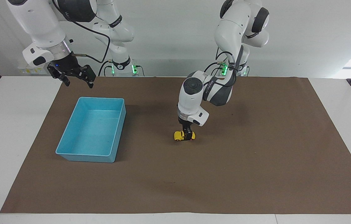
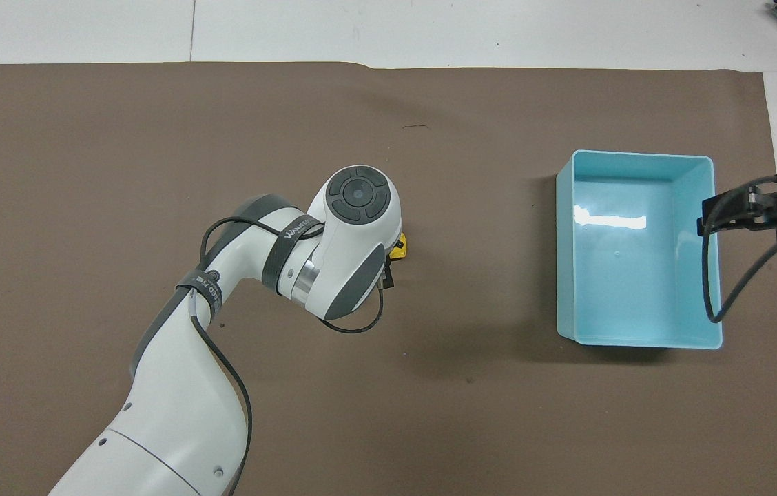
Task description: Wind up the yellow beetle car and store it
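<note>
High facing view; steep overhead view; both share mat [image 1: 256,174].

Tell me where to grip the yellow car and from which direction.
Grip the yellow beetle car across its narrow flanks, coming straight down: it sits upright on its wheels on the brown mat, its length running along the table. The left gripper, open, is already down at it.

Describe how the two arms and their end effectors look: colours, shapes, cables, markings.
Both arms have glossy white rounded shells with dark grey joint sections. The left arm carries a round dark grey cap at its wrist, a black band with white lettering and a thin black cable looping along it. The right arm has a metallic ring above its hand and a black cable. The left end effector and right end effector are black.
</note>
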